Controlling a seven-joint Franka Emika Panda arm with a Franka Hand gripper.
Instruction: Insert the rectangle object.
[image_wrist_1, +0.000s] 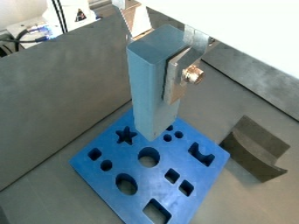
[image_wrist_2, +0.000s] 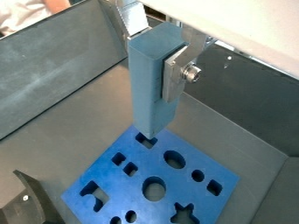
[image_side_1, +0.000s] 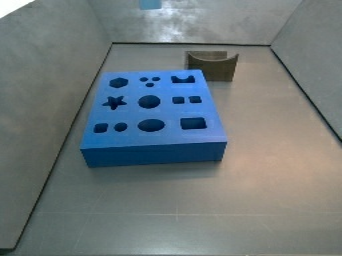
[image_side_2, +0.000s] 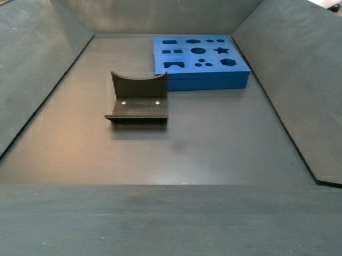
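While above the block (image_wrist_1: 152, 171) | gripper (image_wrist_1: 176, 66) jaws pinch rectangle object (image_wrist_1: 155, 87) | upright, walls apart

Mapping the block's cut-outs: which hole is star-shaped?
The star hole, the only one with points, in the blue block's edge row between a hexagonal hole and a small square and round pair. The gripper, above the block, holds the rectangle object.

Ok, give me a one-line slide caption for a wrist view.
Gripper holds the light-blue rectangle object upright above the blue block.
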